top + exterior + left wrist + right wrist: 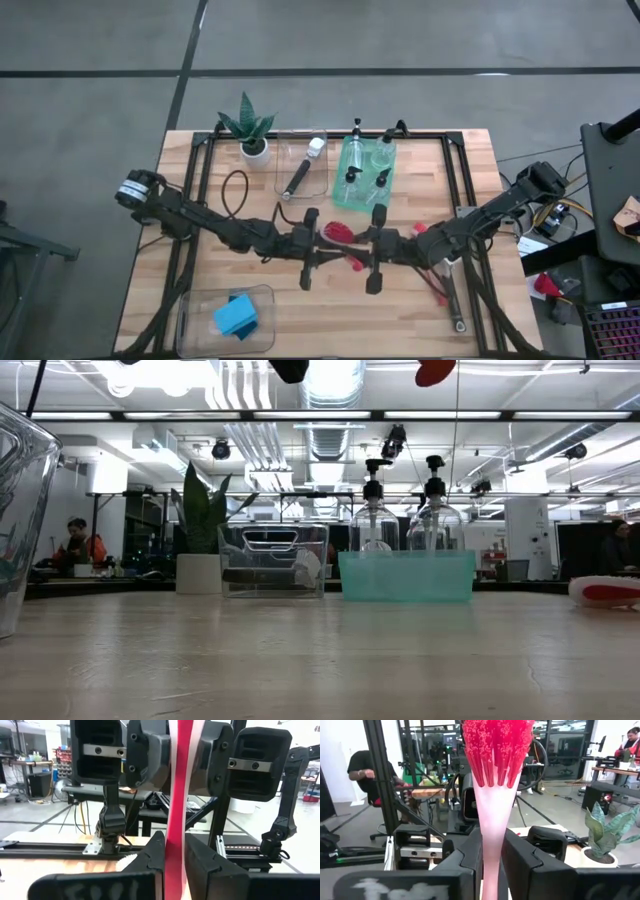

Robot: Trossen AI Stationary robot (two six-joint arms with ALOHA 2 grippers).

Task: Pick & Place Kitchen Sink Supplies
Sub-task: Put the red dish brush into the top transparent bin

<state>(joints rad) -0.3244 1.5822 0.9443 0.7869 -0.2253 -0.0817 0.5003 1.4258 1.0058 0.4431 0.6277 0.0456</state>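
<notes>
Grey concrete floor surrounds the wooden desk [330, 300] in the high view. Along the upper edge stand a potted plant [250, 130], a clear bin [302, 162] holding a black brush [304, 168], and a green bin [365, 172] of clear bottles [356, 152]. At the lower left, another clear bin [225, 318] holds blue sponges [236, 315]. At the right edge another red brush [438, 285] lies on the desk. Both arms reach in from the sides and meet at frame centre, where the left pincer [308, 243] and right pincer [378, 243] both clamp a red brush [345, 243] between them.

Low view: the plant, clear bin and green bin [406, 577] stand in a row across the middle; the bottles [374, 525] rise above the green rim.

Left wrist view: the left pincer [173, 857] is closed on the red handle [177, 795], with the right pincer facing it at the top of the frame.

Right wrist view: the right pincer [492, 855] grips the pale red handle, bristles [497, 745] at the frame's top. A person [362, 772] sits at upper left.
</notes>
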